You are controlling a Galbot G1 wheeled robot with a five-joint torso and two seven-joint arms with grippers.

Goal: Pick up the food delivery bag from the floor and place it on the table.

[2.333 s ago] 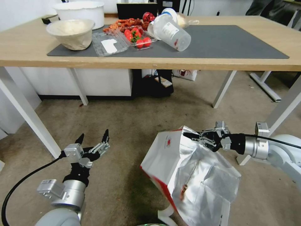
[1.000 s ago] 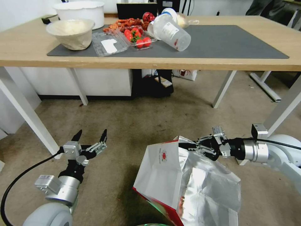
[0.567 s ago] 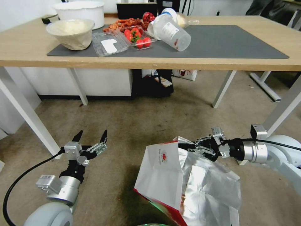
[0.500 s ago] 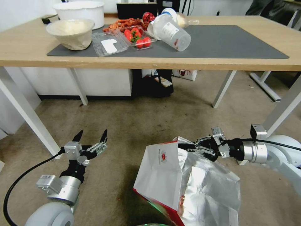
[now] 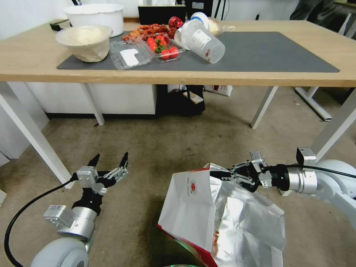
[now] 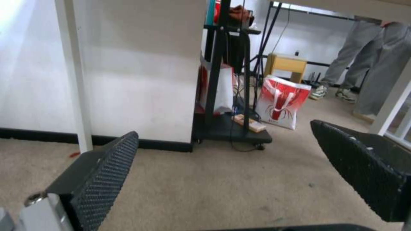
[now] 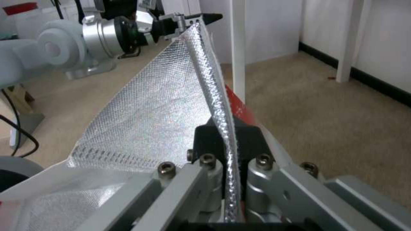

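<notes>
The right hand (image 5: 227, 175) pinches the foil rim of the boxy white-and-red insulated delivery bag (image 5: 193, 211), tilted low over the beige carpet floor (image 5: 178, 137); the left hand (image 5: 109, 163) hovers spread and empty at near left; lifting is underway, and next calls for raising it onto the far light-wood tabletop (image 5: 259, 76).

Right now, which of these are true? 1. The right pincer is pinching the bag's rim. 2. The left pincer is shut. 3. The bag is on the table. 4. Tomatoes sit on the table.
1. True: the right pincer grips the foil rim of the food delivery bag.
2. False: the left pincer is open, holding nothing.
3. False: the bag is down by the floor, not on the table.
4. True: tomatoes sit there.
</notes>
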